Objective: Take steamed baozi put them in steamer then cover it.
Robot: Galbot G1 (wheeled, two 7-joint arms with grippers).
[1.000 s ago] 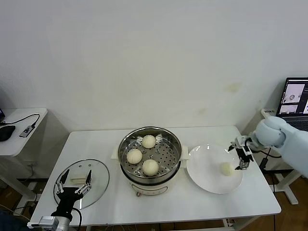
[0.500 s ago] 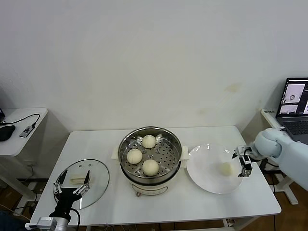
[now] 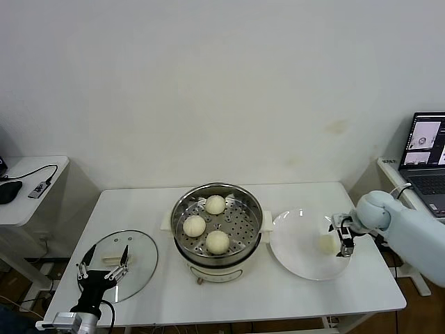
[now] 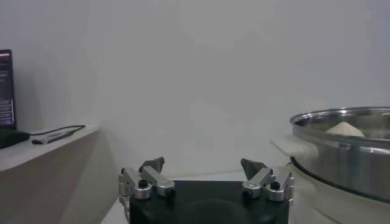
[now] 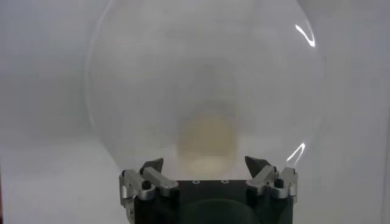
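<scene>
Three creamy-white baozi (image 3: 215,204) (image 3: 194,225) (image 3: 217,241) lie on the perforated tray of the shiny steamer (image 3: 182,206) at the table's middle. A fourth baozi (image 3: 326,243) lies on the white plate (image 3: 299,261) to the steamer's right. My right gripper (image 3: 340,236) is open, low over the plate's right side, with this baozi (image 5: 206,143) just beyond its fingertips (image 5: 152,165). The glass cover (image 3: 142,259) lies flat at the table's front left. My left gripper (image 3: 105,263) is open above the cover; the steamer wall (image 4: 341,159) shows in its wrist view.
A laptop (image 3: 424,149) stands on a side desk at the far right. A small side table (image 3: 28,181) with a mouse and a cable stands at the left. A white wall runs behind the table.
My right gripper has come down and moved left across the plate's right side, ending right beside the baozi. The left gripper has shifted only slightly over the cover.
</scene>
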